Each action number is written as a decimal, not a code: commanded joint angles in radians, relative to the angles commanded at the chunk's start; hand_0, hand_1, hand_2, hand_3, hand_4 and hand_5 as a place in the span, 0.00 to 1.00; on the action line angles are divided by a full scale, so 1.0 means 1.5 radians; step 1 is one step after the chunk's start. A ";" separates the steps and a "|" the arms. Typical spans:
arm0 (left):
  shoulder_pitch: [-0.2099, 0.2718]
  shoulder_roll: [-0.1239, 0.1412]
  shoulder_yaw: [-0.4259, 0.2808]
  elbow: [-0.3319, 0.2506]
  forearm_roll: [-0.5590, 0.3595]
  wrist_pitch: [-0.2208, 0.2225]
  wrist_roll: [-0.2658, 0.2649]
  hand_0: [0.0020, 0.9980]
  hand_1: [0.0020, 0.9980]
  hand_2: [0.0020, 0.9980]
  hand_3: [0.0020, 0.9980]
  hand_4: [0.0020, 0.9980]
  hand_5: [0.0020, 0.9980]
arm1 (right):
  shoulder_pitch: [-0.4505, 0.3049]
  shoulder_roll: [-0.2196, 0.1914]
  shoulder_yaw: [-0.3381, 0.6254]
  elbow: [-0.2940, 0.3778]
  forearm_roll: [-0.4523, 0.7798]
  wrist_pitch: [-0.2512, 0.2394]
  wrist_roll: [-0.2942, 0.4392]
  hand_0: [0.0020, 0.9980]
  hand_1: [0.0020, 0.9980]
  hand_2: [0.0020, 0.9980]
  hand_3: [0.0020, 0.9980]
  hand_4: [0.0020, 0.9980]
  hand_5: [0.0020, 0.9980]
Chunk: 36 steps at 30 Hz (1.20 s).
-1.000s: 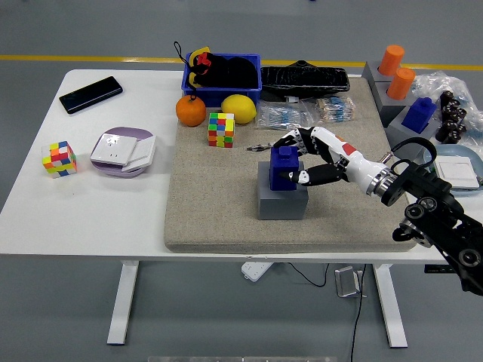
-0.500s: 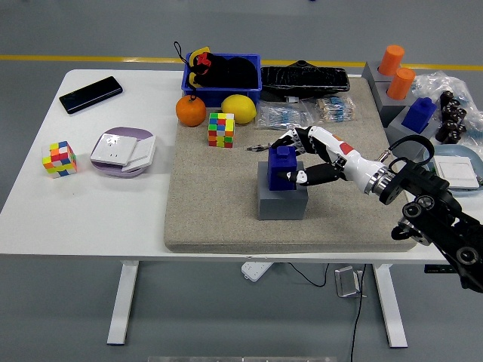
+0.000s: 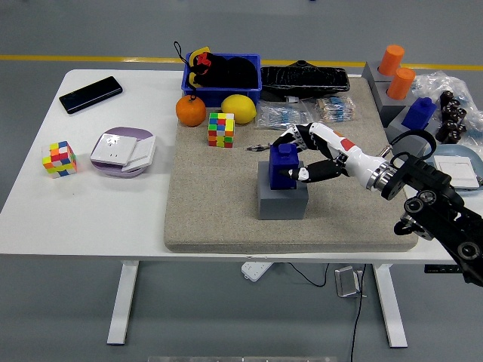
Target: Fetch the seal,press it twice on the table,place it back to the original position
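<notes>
The right hand (image 3: pixel 304 154) curls around the blue seal (image 3: pixel 284 166) on its grey block (image 3: pixel 281 200) (fingers partly hide the seal).

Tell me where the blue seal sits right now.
In the head view, the blue block-shaped seal sits on the grey square holder near the middle of the beige mat, right of the multicoloured puzzle cube, with the right robot hand closed around it.

no text, label, brand, number or sign can be read on anything here
</notes>
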 joint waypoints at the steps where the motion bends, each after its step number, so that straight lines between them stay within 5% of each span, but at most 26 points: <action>1: 0.000 0.000 0.000 0.000 0.000 0.000 0.000 0.73 0.70 0.68 0.75 0.70 0.25 | 0.000 0.000 0.000 0.000 -0.001 0.000 0.000 0.59 0.45 0.45 0.48 0.72 0.00; 29: 0.000 -0.003 0.000 0.001 -0.002 0.000 -0.002 0.73 0.70 0.68 0.75 0.70 0.25 | -0.007 0.000 -0.004 -0.004 -0.005 0.000 0.003 0.60 0.46 0.47 0.51 0.73 0.00; 35: 0.001 -0.003 0.000 0.001 -0.003 0.000 -0.001 0.73 0.70 0.68 0.75 0.70 0.25 | -0.007 0.000 -0.003 -0.004 -0.006 0.002 0.002 0.62 0.50 0.50 0.56 0.75 0.00; 36: 0.000 -0.003 0.000 0.001 -0.003 0.000 -0.001 0.72 0.70 0.68 0.75 0.70 0.25 | -0.007 0.000 -0.002 -0.004 -0.007 0.003 0.002 0.68 0.66 0.64 0.72 0.91 0.00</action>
